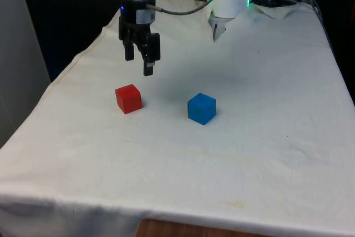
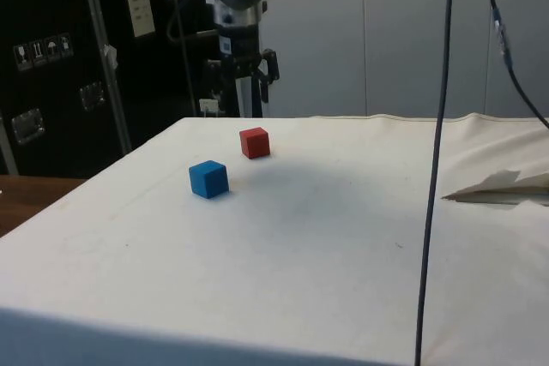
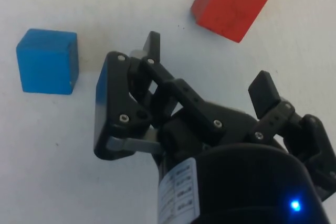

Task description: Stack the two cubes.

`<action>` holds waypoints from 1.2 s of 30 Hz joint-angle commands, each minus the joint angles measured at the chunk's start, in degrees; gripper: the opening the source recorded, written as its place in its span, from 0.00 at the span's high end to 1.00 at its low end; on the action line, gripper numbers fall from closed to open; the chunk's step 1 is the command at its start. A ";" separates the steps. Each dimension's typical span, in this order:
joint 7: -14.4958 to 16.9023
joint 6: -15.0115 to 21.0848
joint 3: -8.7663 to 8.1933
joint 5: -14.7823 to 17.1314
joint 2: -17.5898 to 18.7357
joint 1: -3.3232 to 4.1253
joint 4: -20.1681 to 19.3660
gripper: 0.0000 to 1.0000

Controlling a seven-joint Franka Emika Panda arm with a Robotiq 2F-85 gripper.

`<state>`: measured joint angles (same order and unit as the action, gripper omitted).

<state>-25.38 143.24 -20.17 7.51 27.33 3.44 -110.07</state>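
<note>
Front view: wrinkled white cloth (image 1: 249, 154)

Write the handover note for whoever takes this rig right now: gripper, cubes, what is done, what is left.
Gripper: open, holding nothing, in the air above the cloth and behind the red cube as the front view shows it.
Red cube: flat on the white cloth, towards the front view's left.
Blue cube: flat on the cloth, to the front view's right of the red one, apart from it with bare cloth between them.
Done: nothing stacked; neither cube gripped.
Left: grasp one cube, lift it, set it squarely on the other, let go. The red cube is probably the nearer pick.
</note>
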 commanded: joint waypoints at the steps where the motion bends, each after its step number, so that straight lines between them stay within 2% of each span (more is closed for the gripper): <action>1: 1.38 0.34 0.74 0.97 0.40 -0.74 0.29 0.00; 5: 3.38 0.46 0.69 1.32 1.49 -1.03 0.92 0.00; 6: 2.46 0.06 -0.06 0.46 1.32 -0.34 0.69 0.00; 7: 3.78 0.52 0.69 1.38 1.78 -1.09 1.09 0.00; 8: 4.18 0.57 0.69 1.49 2.12 -1.20 1.26 0.00; 13: 6.59 0.57 0.63 2.46 3.90 -1.49 2.52 0.00; 14: 5.84 0.34 -0.23 1.72 3.90 -0.74 2.41 0.00; 15: 7.05 0.63 0.63 2.69 4.13 -1.55 2.64 0.00; 17: 8.31 0.57 0.34 3.44 4.64 -1.55 2.86 0.00; 21: 8.54 0.52 0.06 3.72 5.04 -1.43 2.92 0.00; 22: 7.91 0.34 -0.52 2.98 4.87 -0.92 2.81 0.00; 23: 8.65 0.63 0.00 3.78 5.27 -1.60 2.86 0.00; 30: 9.11 0.57 -0.29 4.07 6.25 -1.78 3.09 0.00; 31: 8.48 0.34 -0.80 3.38 6.02 -1.26 2.81 0.00; 32: 9.11 0.52 -0.34 4.01 6.36 -1.83 3.09 0.00; 36: 9.28 0.63 -0.40 4.18 7.22 -2.12 3.27 0.00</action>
<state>-16.79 143.58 -21.20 10.94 34.21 1.95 -107.14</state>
